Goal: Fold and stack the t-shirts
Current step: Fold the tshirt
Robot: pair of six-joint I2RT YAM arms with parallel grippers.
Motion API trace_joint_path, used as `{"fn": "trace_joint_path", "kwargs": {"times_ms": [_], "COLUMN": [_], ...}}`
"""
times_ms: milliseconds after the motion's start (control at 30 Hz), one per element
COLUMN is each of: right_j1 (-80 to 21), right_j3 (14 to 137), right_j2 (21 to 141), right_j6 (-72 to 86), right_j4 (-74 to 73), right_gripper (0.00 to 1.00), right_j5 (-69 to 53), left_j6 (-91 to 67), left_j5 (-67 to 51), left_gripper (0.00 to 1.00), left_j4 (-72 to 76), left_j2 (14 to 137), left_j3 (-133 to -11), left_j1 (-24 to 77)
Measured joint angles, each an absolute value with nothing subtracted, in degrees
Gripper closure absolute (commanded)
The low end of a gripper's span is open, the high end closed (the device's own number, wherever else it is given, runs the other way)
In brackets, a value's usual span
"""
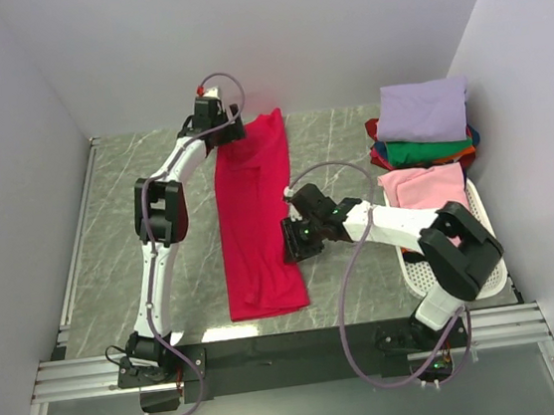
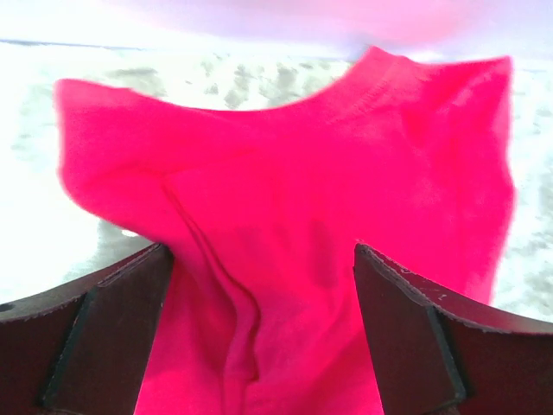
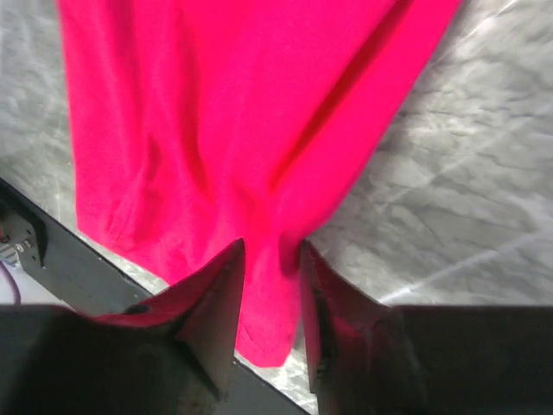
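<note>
A large crimson-red t-shirt [image 1: 255, 220] lies as a long, narrow strip down the middle of the table. My left gripper [image 1: 228, 131] is at its far collar end, with its jaws open wide over the cloth [image 2: 285, 216]. My right gripper [image 1: 294, 238] is at the shirt's right edge, halfway along. Its jaws are pinched on a gather of the red cloth [image 3: 216, 130]. A stack of folded t-shirts [image 1: 423, 126] sits at the back right, lavender on top, then green, orange and blue. A pink t-shirt [image 1: 423, 189] lies in the basket.
A white perforated basket [image 1: 460, 272] stands at the right edge, beside the right arm. White walls enclose the back and both sides. A black rail [image 1: 273, 348] runs along the near table edge and also shows in the right wrist view [image 3: 78, 268].
</note>
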State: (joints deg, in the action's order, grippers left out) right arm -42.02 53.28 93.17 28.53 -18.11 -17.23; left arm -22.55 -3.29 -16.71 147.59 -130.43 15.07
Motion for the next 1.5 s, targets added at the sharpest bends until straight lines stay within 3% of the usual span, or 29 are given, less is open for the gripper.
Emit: {"fn": "trace_joint_path", "kwargs": {"times_ms": [133,267,533,667,933,1167,1500], "right_j1": [-42.0,-42.2,-42.5,-42.5,-42.5,-42.5,-42.5], "right_j3": [53.3,53.3,49.6,46.9,42.4,38.1,34.3], "right_j2": [88.8,85.4,82.0,79.9,76.4,73.1,68.9], "right_j6": [28.5,28.0,27.6,27.7,28.8,30.5,33.0], "right_j4": [-19.3,-21.1,-22.1,-22.4,-21.8,-20.8,-19.9], "right_gripper": [0.48,0.46,0.46,0.45,0.44,0.44,0.44], "right_j5": [-14.7,-12.4,-9.8,-8.4,-7.9,-7.7,-7.8], "left_j6": [-22.0,-23.3,-29.1,-31.4,-36.6,-41.3,-47.2], "left_j5": [0.9,6.5,13.0,13.5,7.1,4.0,6.5], "left_gripper": [0.08,0.08,0.11,0.12,0.12,0.12,0.15], "left_j4": [-16.2,-15.8,-12.2,-10.5,-16.1,-19.9,-26.0], "left_j2": [146.1,137.4,104.7,90.4,77.5,69.9,74.5], "left_j3": [-128.7,-118.7,-89.4,-72.7,-49.4,-46.8,-46.1], "left_j1": [14.7,13.9,13.6,19.1,32.4,39.9,50.5]}}
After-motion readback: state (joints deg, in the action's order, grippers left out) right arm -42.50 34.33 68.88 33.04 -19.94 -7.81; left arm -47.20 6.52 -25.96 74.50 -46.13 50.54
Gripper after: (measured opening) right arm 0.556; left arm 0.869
